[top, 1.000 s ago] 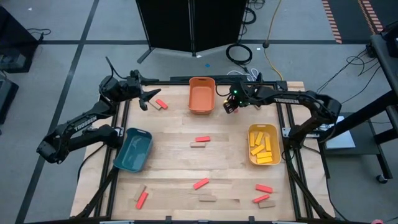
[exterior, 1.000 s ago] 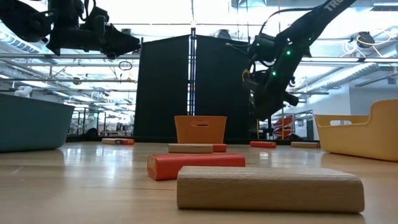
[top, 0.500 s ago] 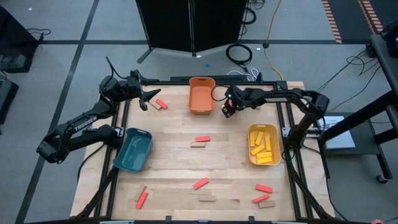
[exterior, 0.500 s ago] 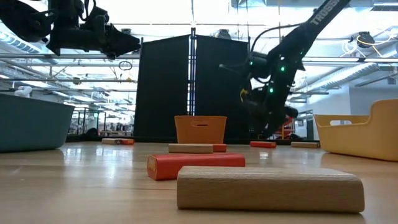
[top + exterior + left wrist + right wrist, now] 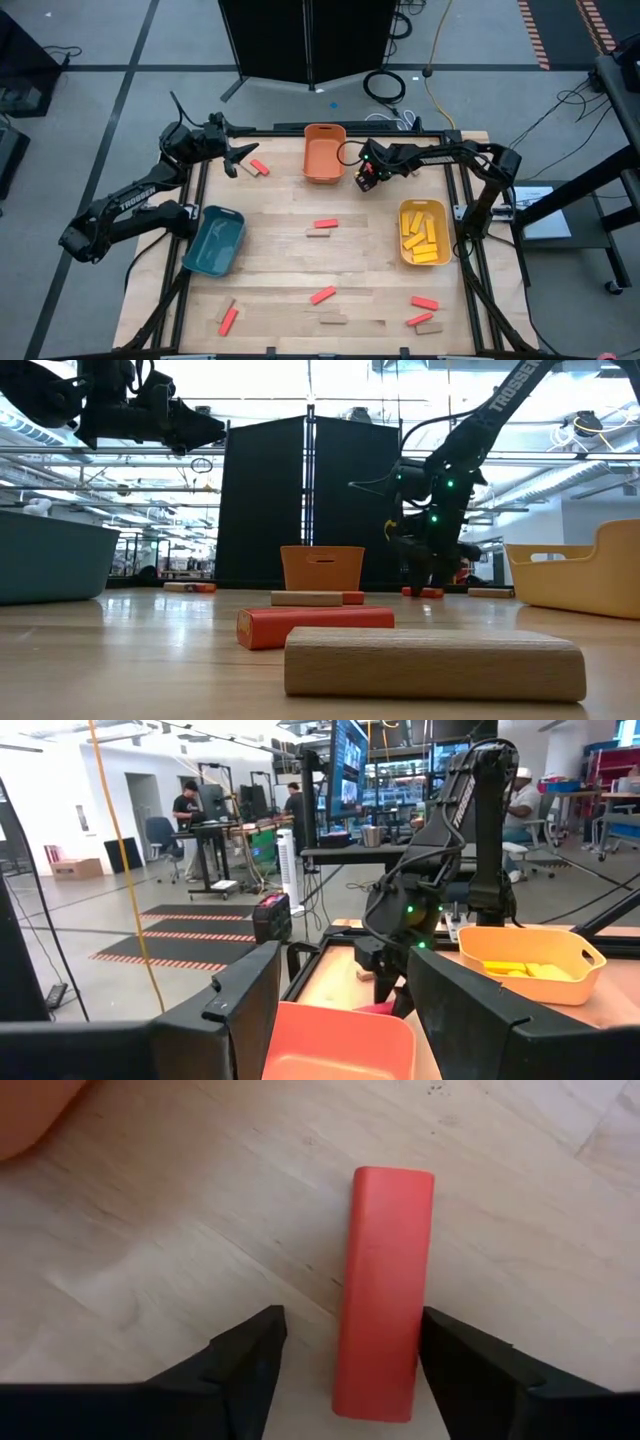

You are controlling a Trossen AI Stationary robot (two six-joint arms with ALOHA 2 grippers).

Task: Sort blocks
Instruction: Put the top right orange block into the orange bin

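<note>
My right gripper (image 5: 365,178) is low over the table just right of the orange bin (image 5: 324,152), open. In the right wrist view its fingers stand on either side of a red block (image 5: 385,1290) that lies flat on the wood, along the fingers and closer to one of them. The low view shows this gripper (image 5: 430,575) down at table height. My left gripper (image 5: 240,155) hangs open above the far left corner, beside a red and a tan block (image 5: 260,167). Other red and tan blocks (image 5: 322,228) lie scattered on the table.
The yellow bin (image 5: 424,232) on the right holds several yellow blocks. A teal bin (image 5: 215,240) sits on the left. Red and tan blocks lie along the near edge (image 5: 322,295) (image 5: 228,320) (image 5: 424,312). A red and a tan block lie between the bins. People stand in the room behind (image 5: 200,805).
My right gripper has come down from well above the table to just over it, shifting slightly toward the orange bin and the near edge, and now straddles the red block. The left arm has kept still.
</note>
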